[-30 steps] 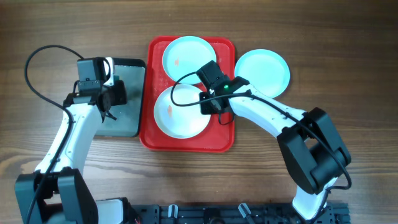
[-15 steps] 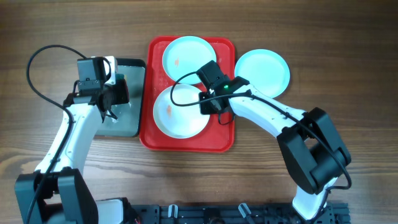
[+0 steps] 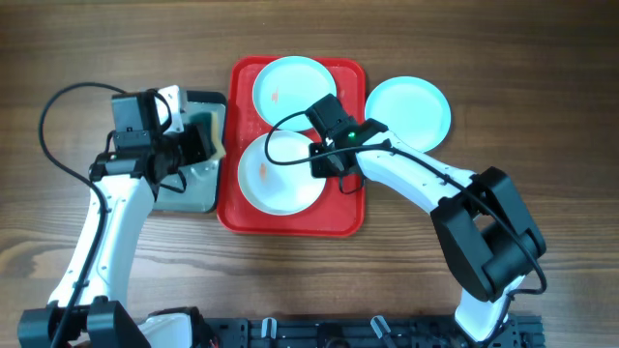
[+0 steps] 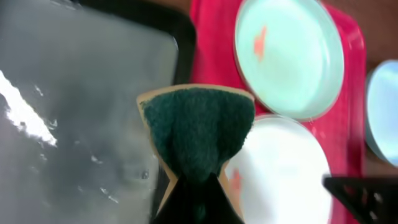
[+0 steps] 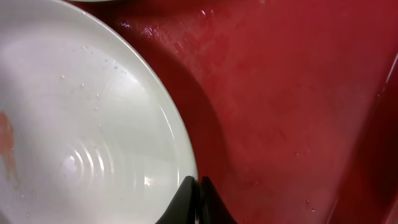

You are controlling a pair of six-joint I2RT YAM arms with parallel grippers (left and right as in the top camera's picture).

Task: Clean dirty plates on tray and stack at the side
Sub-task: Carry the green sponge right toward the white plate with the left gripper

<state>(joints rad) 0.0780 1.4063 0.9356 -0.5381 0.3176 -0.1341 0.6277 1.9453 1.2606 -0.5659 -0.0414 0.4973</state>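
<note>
the left gripper (image 3: 196, 145) is clenching a green sponge (image 4: 198, 129) with a tan edge, holding it above the inner edge of the dark grey metal tray (image 4: 74, 112), just beside the red tray (image 3: 343, 208). the sponge is hanging with its green face toward the wrist camera, apart from the plates below it. the red tray is lying at the middle of the wooden table (image 3: 542, 97) and is carrying two plates: a light blue plate (image 3: 293, 85) at its far end and a white plate (image 3: 280, 174) at its near end, the two sitting close together. each is showing a small reddish smudge on its left half. a second light blue plate (image 3: 407, 111) is resting on the table just beside the tray's right rim, off the tray. the right gripper (image 5: 198, 188) is sitting low over the tray with its fingers pressed together, the tips meeting at the right rim of the white plate; whether they are pinching that rim cannot be told. water droplets are showing on the white plate and the tray floor.
</note>
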